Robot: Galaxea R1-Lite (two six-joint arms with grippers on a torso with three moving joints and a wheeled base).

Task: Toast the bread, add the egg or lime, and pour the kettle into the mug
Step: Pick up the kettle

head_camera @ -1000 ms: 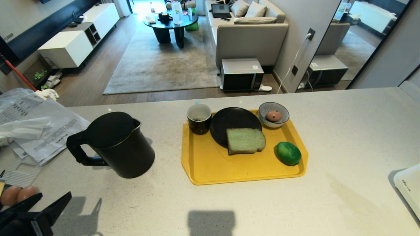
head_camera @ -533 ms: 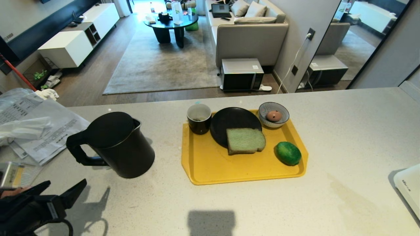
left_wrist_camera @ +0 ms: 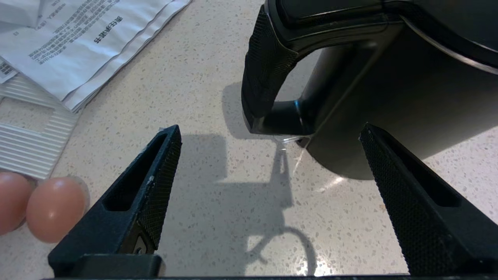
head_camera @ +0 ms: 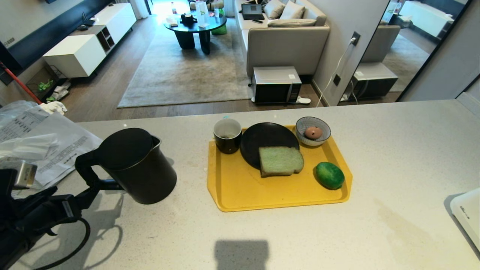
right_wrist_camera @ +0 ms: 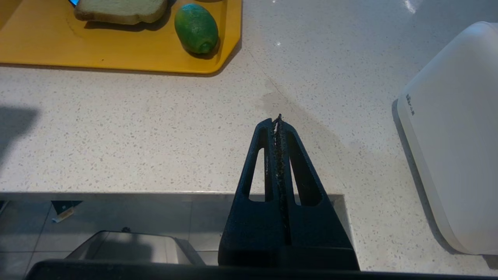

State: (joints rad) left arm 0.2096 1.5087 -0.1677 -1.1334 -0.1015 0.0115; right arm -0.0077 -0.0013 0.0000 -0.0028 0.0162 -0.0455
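The black kettle (head_camera: 138,165) stands on the counter left of the yellow tray (head_camera: 225,202), its loop handle (left_wrist_camera: 264,77) turned toward my left gripper (head_camera: 71,193). That gripper (left_wrist_camera: 270,128) is open wide and empty, well above the counter, with the handle just ahead of its fingertips and apart from them. On the tray are the black mug (head_camera: 227,135), the pale green bread (head_camera: 280,161) half on a black plate (head_camera: 262,138), the lime (head_camera: 329,175), and an egg (head_camera: 312,132) in a striped bowl. My right gripper (right_wrist_camera: 278,118) is shut at the counter's front edge.
Papers and plastic bags (head_camera: 45,146) lie at the far left. Two brown eggs (left_wrist_camera: 54,208) sit beside my left gripper. A white appliance (head_camera: 467,217) stands at the right edge. Bare counter lies between it and the tray.
My left arm has come up and forward from the bottom left corner toward the kettle handle, and its jaws have spread wider. Nothing on the counter moved.
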